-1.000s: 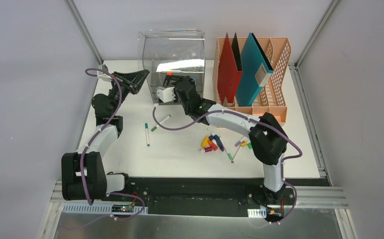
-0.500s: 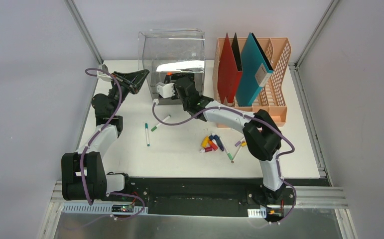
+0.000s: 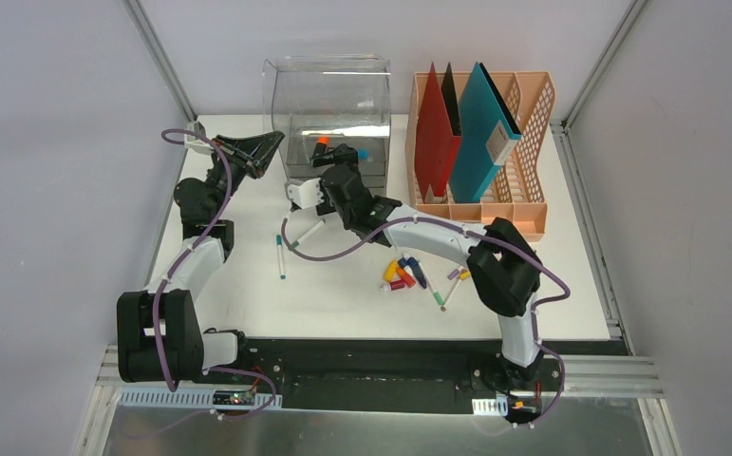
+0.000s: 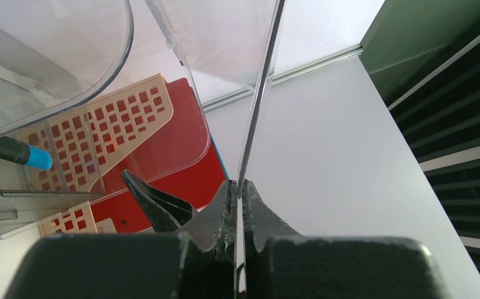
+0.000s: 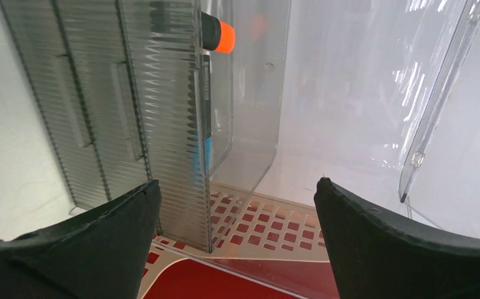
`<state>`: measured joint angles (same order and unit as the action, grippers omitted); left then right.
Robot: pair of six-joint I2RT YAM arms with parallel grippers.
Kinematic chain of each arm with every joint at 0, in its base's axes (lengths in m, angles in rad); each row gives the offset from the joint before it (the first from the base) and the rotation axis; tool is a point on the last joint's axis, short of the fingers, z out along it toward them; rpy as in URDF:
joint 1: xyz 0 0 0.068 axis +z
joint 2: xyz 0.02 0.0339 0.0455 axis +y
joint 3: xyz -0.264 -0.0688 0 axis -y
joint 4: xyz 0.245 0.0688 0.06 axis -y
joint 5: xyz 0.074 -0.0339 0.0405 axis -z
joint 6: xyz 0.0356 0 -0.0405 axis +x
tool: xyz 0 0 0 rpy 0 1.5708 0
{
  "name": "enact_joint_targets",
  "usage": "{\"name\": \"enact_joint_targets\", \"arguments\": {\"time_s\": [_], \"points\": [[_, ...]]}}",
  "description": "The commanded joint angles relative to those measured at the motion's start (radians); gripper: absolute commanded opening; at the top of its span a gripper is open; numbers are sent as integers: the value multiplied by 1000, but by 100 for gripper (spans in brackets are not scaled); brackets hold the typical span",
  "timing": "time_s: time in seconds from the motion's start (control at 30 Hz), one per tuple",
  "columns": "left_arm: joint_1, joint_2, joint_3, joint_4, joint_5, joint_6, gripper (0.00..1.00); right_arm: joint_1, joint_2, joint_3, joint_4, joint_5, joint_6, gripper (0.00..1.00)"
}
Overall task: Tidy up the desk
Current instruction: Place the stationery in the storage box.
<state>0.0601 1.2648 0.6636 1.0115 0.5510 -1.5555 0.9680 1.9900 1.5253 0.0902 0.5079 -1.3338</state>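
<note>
Surface: we find a white tabletop (image 3: 343, 304), bounded by aluminium rails and grey walls, filling the middle of the overhead view ahead of both arm bases.
Far centre: a clear drawer box (image 3: 338, 157) stands with its clear lid (image 4: 259, 93) raised.
Far right: a peach file rack (image 3: 525, 133) holds a red folder (image 3: 435, 123), a teal folder (image 3: 480, 133) and a dark folder (image 3: 450, 95) between them.
Left hand (image 4: 238, 187): clamped on the clear lid's thin edge at the box's left side, one finger pressed to each face.
Right hand (image 5: 237, 187): fingers wide apart, nothing between them, just in front of the box.
Inside the box: an orange-capped marker (image 5: 215, 34) and a blue-capped marker (image 4: 19, 154). Ribbed plastic blurs their barrels, and we cannot tell which compartment holds each.
Loose items: a green-tipped pen (image 3: 280, 256) and a second one near it lie left of centre. A cluster of markers (image 3: 404, 274) lies right of centre, partly hidden beneath the right arm, so we cannot count it.
</note>
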Motion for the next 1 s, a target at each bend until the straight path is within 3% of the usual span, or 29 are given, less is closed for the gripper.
{"name": "enact_joint_targets", "arguments": {"time_s": [0.0, 0.37, 0.53, 0.8, 0.97], "points": [[6, -15, 44, 32, -25, 20, 0, 38, -103, -10, -80, -27, 80, 96], [6, -15, 45, 33, -25, 16, 0, 93, -168, -49, -276, -70, 196, 97], [6, -12, 39, 38, -25, 16, 0, 103, -239, -60, -454, -151, 302, 97], [5, -9, 33, 47, -26, 14, 0, 83, -436, -134, -801, -456, 390, 97], [6, -11, 30, 52, -28, 13, 0, -53, -575, -204, -915, -771, 376, 99]]}}
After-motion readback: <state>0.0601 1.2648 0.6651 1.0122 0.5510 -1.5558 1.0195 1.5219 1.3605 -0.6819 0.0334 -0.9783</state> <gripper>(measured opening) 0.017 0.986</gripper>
